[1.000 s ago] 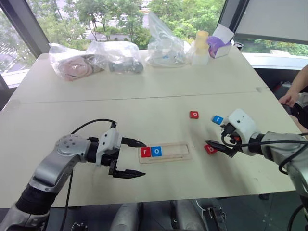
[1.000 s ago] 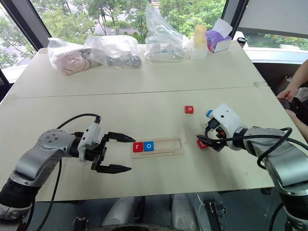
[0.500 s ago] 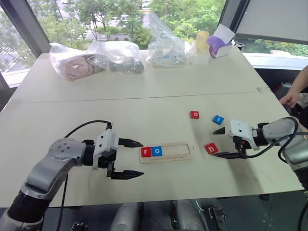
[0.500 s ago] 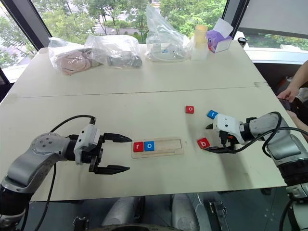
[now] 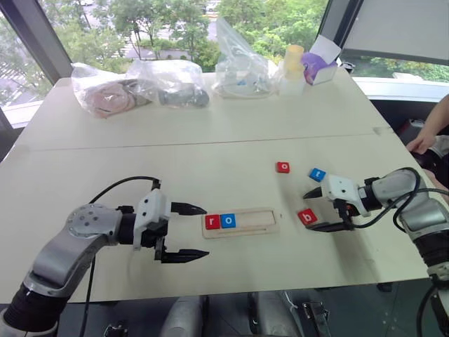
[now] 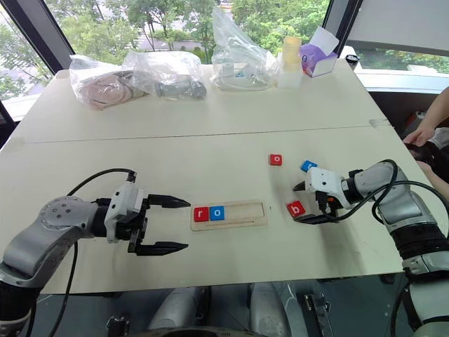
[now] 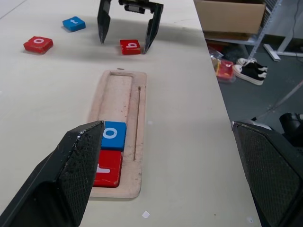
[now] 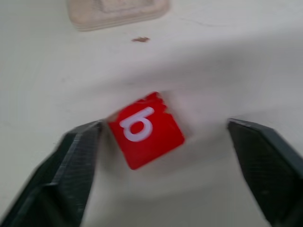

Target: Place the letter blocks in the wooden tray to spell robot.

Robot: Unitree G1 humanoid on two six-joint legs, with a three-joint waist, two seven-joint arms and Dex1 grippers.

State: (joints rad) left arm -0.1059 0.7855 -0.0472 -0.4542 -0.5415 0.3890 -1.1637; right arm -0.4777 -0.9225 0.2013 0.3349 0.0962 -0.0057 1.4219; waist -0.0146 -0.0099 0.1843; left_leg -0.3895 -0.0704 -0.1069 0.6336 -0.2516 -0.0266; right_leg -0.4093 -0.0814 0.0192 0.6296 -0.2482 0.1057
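The wooden tray [image 5: 254, 220] lies in the middle of the table with a red r block [image 5: 212, 222] and a blue o block [image 5: 228, 220] at its left end. To its right lies a red b block [image 5: 306, 217], tilted on the table. My right gripper [image 5: 309, 211] is open and straddles it. In the right wrist view one finger [image 8: 80, 161] touches the red b block [image 8: 144, 128] and the other stands apart. A red o block [image 5: 283, 167] and a blue t block [image 5: 318, 174] lie farther back. My left gripper [image 5: 205, 232] hangs open and empty just left of the tray.
Clear plastic bags [image 5: 168, 81] of items, a yellow-capped bottle [image 5: 292, 70] and a purple box [image 5: 319, 63] line the table's far side. A person's hand [image 5: 423, 144] rests at the right edge. The table's front edge runs close below both grippers.
My right gripper has come down and turned from above the red b block to straddle it, and its fingers have stayed open. The left gripper has stayed where it was.
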